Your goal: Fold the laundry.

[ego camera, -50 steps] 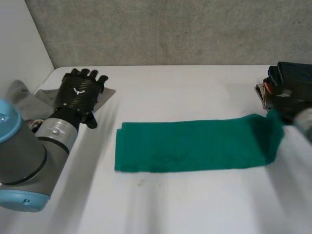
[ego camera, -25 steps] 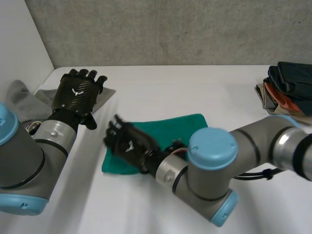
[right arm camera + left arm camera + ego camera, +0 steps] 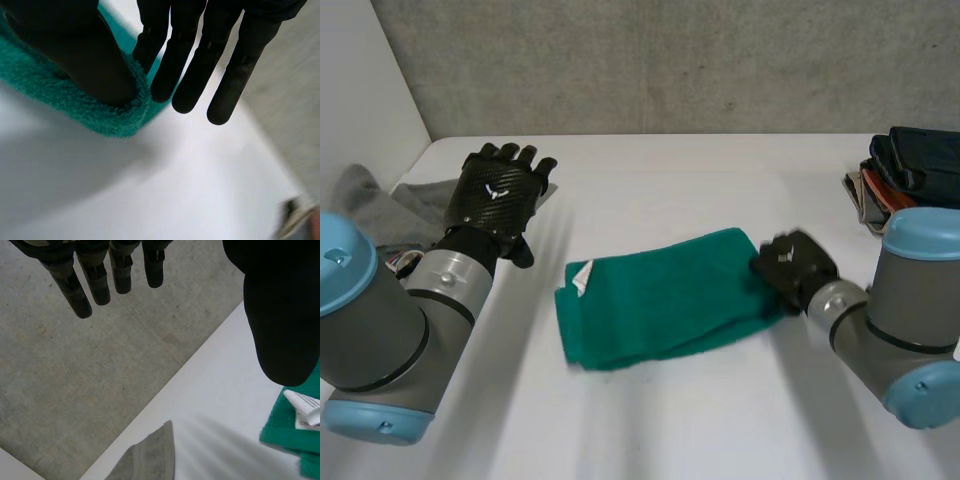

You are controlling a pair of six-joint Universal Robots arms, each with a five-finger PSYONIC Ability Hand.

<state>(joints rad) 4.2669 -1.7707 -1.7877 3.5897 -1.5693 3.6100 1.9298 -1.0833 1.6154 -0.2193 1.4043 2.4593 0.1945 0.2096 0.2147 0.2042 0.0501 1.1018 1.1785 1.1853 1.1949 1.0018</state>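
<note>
The right hand [image 3: 792, 262] is moving quickly at the right-hand end of the green towel [image 3: 660, 295], its fingers [image 3: 190, 75] curled toward the thumb at the towel's edge. The thumb [image 3: 75, 50] is pressing into the pile just inside that edge, so the hand is reading as nearly closed, with the towel's end pinched between thumb and fingers. The towel is lying near the middle of the table, already doubled over on itself and a little askew. A white label [image 3: 582, 278] is showing at its far left corner. It is looking like thick terry – soft, light and floppy, with no stiffness to hold a line. It is likely to be sagging and dragging when lifted, though the nap should be giving the fingers plenty to bite on. For another fold, the best hold is probably going to be a pinch through both layers at a corner of the short end, with the other end left lying on the table. The left hand [image 3: 500, 192] is hovering well apart to the left, fingers straight and thumb wide, holding nothing, above a grey cloth [image 3: 380, 205] lying at the table's edge. The white table [image 3: 720, 420] is looking smooth, so the towel may be sliding on it. A stack of folded clothes [image 3: 920, 165] is sitting at the far right, and a bare concrete wall [image 3: 670, 60] is closing off the back.
</note>
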